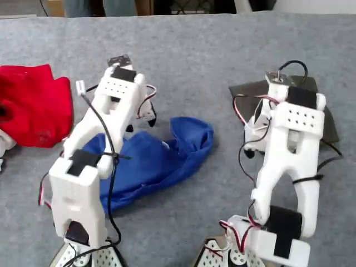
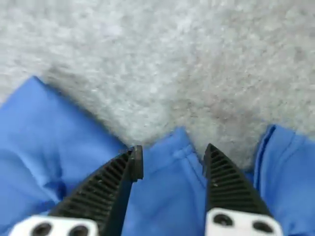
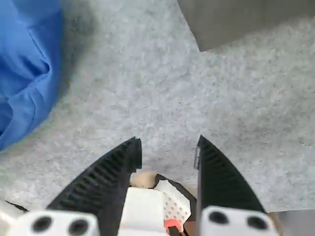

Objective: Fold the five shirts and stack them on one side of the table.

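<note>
Left hand (image 2: 172,157) spread over crumpled blue shirt (image 1: 156,158), right hand (image 3: 165,147) spread over grey table (image 3: 147,73), red shirt (image 1: 33,105) well apart.

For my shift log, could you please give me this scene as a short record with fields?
Blue shirt: crumpled, unfolded, centre
Red shirt: bunched, far left of the table
Dark grey cloth: flat, beneath the right arm
Left gripper: open, above the blue shirt's edge
Right gripper: open, above bare table
</note>
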